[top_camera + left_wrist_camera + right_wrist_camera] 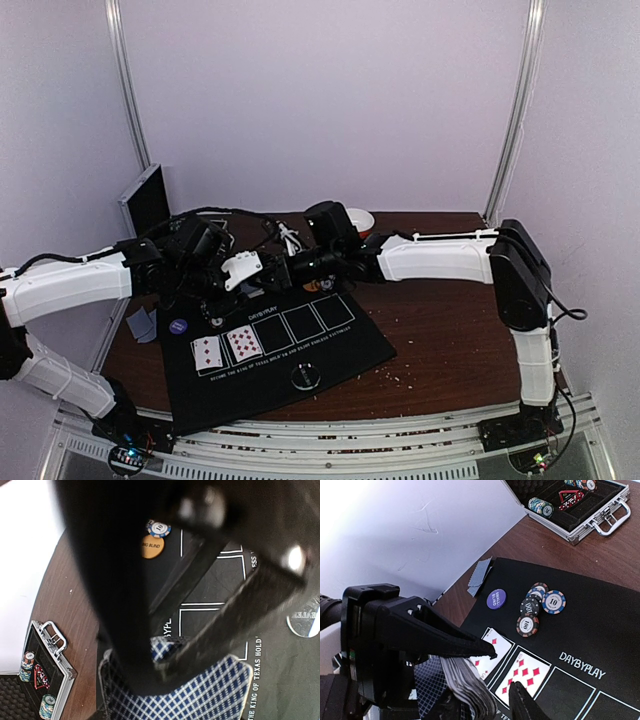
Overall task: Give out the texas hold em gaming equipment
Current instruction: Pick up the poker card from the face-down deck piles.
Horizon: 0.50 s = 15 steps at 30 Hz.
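left tool: clamped on the deck of blue-checked cards, up over the left end of the mat
right tool: nosed right up against that deck (honestly can't tell if it's pinching a card or apart)
mat: two red-pip cards face up in the first two boxes
chips: small cluster on the mat near the purple small-blind disc

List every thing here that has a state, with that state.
Mat, flat, three boxes empty.
Boxed cards, face up.
Cards beside mat, face down.
Deck, clamped in left gripper.
Right gripper, at deck, jaws unclear.
Chip case, open.
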Each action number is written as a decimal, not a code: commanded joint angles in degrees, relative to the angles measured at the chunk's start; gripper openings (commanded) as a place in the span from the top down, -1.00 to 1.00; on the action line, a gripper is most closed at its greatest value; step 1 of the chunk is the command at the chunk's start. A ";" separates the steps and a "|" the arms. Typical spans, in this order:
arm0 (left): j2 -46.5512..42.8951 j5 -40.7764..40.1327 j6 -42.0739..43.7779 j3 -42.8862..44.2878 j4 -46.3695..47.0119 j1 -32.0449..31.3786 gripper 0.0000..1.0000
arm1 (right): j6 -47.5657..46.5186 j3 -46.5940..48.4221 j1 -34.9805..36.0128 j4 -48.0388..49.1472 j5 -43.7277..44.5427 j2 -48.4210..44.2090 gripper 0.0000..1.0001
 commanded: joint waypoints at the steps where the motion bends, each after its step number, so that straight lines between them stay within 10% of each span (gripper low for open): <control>1: -0.30 0.35 0.19 0.21 3.28 -0.16 0.06 | -1.72 -2.37 -0.98 -2.94 3.54 -3.95 0.37; 15: -0.12 -0.11 0.12 0.20 3.28 -0.09 0.06 | -1.05 -2.96 -1.02 -4.24 4.68 -5.85 0.67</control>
